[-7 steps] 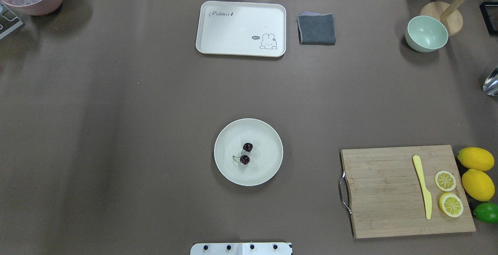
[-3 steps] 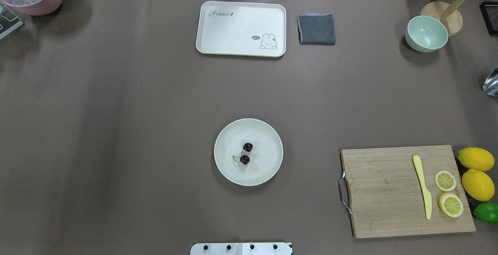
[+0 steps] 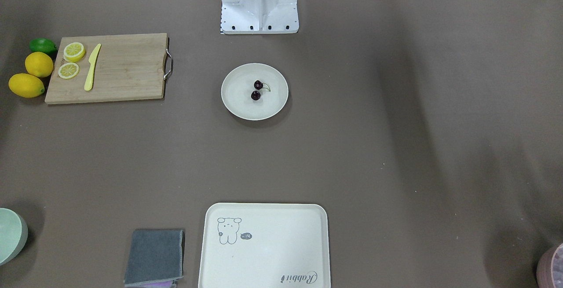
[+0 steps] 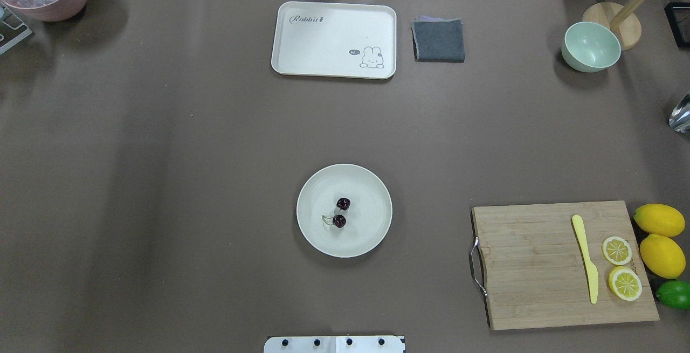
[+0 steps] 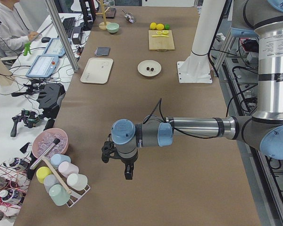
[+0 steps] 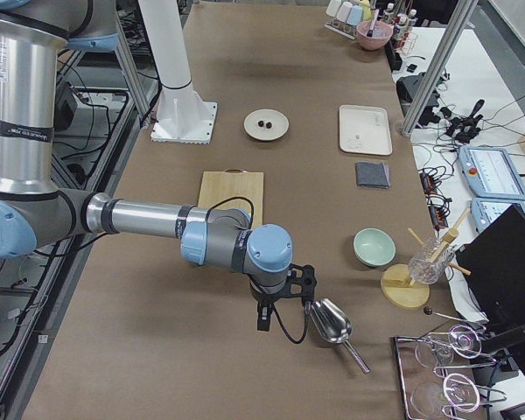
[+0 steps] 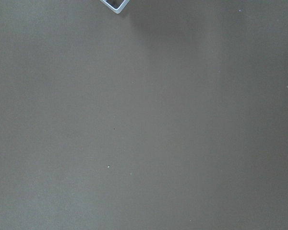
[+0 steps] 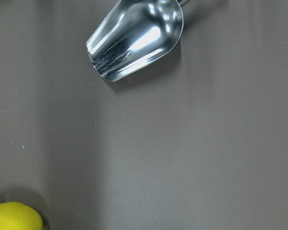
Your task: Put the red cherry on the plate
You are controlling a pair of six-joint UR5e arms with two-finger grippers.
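On the cream-white plate (image 4: 369, 194): red cherry (image 4: 343, 203), two glossy near-black fruits, pale green stems joined. Left hand (image 5: 114, 157), right hand (image 6: 280, 302): well apart from it, at opposite desk (image 4: 161, 180) ends; both open and empty.

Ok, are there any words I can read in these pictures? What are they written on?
"Rabbit": curly letters in one corner of the cream tray.
"hi": probably, inside the little speech bubble next to the bunny drawing on the same tray; too small to be sure.
Tablet screens beside the table in the left side view: too small to read.
No other writing can be read.
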